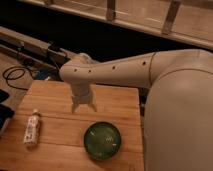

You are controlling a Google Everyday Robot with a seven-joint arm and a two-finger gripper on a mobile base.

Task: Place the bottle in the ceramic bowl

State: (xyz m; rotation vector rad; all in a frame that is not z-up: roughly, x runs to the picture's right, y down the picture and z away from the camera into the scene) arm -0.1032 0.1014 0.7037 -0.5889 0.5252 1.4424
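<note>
We see the gripper [83, 106] hanging above the middle of the pale wooden slatted table [117, 102], pointing straight down from the end of the thick white robot arm [125, 72], which reaches in from the right side of the view. Its two short fingers [76, 106] are spread apart with nothing between them, so the hand is released and grasps nothing. It stands clear of both task objects.

The small slim white plastic bottle with a white cap [32, 128] lies on its side near the left edge of the table, its cap pointing away from us toward the far side. It sits well to the left of the gripper and somewhat nearer to us.

The round glossy dark-green ceramic bowl with a lighter mottled green inside [102, 141] rests upright on the table toward the near edge, below and a little right of the gripper in the view. We see nothing inside it. The bottle and the bowl lie well apart, with bare wood between them.

Past the left end of the table, a dark looped cable [12, 75] lies on the floor. A pale railing [150, 20] crosses the top of the view behind the arm.
</note>
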